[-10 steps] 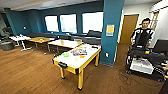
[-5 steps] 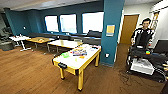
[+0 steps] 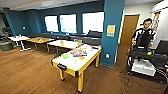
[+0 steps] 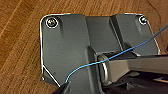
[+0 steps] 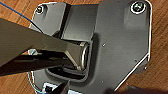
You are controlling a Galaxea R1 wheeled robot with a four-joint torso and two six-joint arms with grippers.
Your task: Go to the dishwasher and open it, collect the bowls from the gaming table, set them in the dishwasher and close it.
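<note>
While the gaming table [image 3: 77, 58] stood ahead across the wood floor [image 3: 30, 72], a green bowl [image 3: 65, 56] and an orange one [image 3: 81, 58] resting on its surface, the approach drive was judged under way, and finger state could not be told.

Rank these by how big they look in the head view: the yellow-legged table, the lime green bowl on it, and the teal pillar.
1. The teal pillar, largest.
2. The yellow-legged table; close to the pillar in apparent size.
3. The lime green bowl, by far smallest.
</note>
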